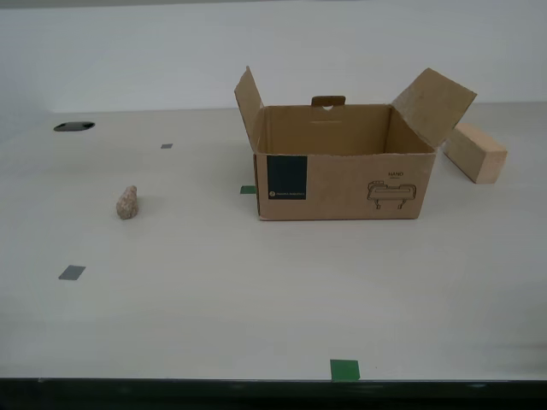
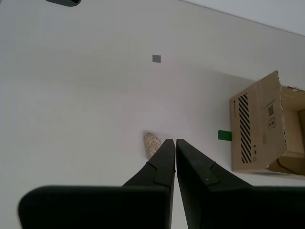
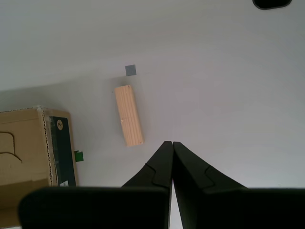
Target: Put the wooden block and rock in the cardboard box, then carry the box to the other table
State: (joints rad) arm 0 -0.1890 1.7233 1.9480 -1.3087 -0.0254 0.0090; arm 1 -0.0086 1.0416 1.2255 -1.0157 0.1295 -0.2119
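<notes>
A smooth beige table [image 1: 256,307] fills nearly the whole exterior view, lit evenly with only soft shadows. Behind its far edge stands a plain white wall [image 1: 128,51]. Near the table's far edge, toward the exterior view's left, is a dark oval hole [image 1: 73,126]. Small flat squares mark the surface: a grey square [image 1: 72,272] and a smaller grey square [image 1: 167,146] farther back, and a green square [image 1: 344,369] at the near edge, which ends in a dark band [image 1: 273,395].
</notes>
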